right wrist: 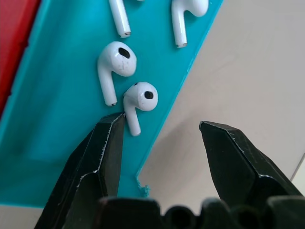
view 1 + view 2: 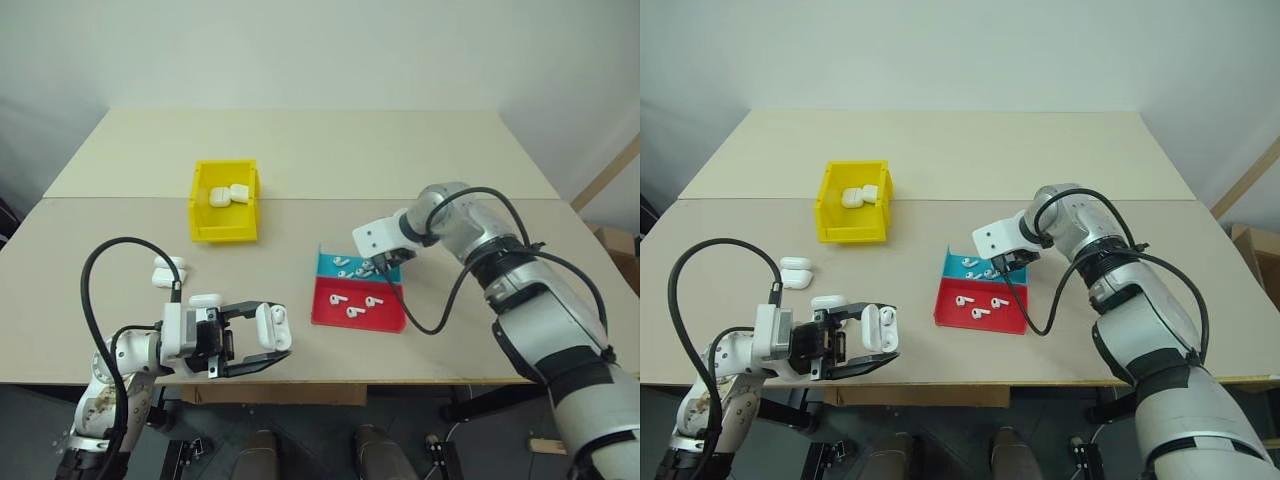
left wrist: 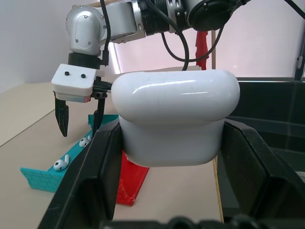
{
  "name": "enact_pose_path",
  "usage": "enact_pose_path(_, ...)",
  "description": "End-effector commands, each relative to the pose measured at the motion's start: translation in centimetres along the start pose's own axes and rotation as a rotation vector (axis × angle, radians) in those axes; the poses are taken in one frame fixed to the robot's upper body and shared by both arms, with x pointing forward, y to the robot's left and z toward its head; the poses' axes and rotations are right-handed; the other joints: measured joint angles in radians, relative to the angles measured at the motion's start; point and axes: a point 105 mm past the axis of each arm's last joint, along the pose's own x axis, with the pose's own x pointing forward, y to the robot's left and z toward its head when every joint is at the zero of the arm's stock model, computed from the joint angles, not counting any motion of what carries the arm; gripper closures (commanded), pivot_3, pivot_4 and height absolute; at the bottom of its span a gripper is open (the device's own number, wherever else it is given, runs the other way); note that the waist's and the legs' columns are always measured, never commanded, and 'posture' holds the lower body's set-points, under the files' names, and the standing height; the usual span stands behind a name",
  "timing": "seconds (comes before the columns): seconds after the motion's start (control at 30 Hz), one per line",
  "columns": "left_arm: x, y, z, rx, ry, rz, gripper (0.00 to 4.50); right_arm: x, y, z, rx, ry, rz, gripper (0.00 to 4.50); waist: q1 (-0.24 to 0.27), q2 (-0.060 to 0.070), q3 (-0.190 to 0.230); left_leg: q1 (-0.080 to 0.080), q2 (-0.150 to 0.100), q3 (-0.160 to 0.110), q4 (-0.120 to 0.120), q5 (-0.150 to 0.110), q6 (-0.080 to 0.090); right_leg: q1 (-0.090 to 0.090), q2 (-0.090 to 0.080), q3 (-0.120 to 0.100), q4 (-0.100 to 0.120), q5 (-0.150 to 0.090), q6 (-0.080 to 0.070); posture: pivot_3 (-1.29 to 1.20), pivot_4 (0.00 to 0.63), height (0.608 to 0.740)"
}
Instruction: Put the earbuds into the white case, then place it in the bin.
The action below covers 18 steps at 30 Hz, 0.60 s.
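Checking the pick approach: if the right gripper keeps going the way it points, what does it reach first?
Probably the blue tray edge, beside the nearest earbud. The right gripper, fingers open, straddles that edge, though depth is unclear.

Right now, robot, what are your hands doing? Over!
Left gripper shut on a white case. Right gripper open over the blue tray, beside an earbud. Nothing in the way.

beige table [image 2: 300, 160], yellow bin [image 2: 224, 227], trays (red [image 2: 340, 318], blue [image 2: 330, 265])
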Motion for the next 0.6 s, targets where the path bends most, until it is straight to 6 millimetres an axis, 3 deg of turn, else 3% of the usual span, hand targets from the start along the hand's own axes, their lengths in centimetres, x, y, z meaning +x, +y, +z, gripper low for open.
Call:
enact_pose_path(0.03,0.3,0.1,0.8,0.052,-0.019,-0.008,1.72,-0.8,-1.1,0.1,-0.021,0.002,-0.045,1.51,-0.003,0.0,0.0,0.0,0.0,0.0,0.0,0.0,0.0,0.0,0.0,0.0,0.0,0.0,0.0,0.0,0.15,0.74)
enact_pose_path(0.3,0.4,0.0,0.8,0.047,-0.017,-0.009,1.72,-1.3,-0.6,0.4,-0.087,-0.019,-0.003,1.51,-0.007,0.0,0.0,0.0,0.0,0.0,0.0,0.0,0.0,0.0,0.0,0.0,0.0,0.0,0.0,0.0,0.15,0.74)
enact_pose_path(0.6,0.5,0.1,0.7,0.052,-0.018,-0.01,1.72,-1.8,-0.3,1.1,-0.286,-0.064,0.026,1.51,-0.014,0.0,0.0,0.0,0.0,0.0,0.0,0.0,0.0,0.0,0.0,0.0,0.0,0.0,0.0,0.0,0.15,0.74)
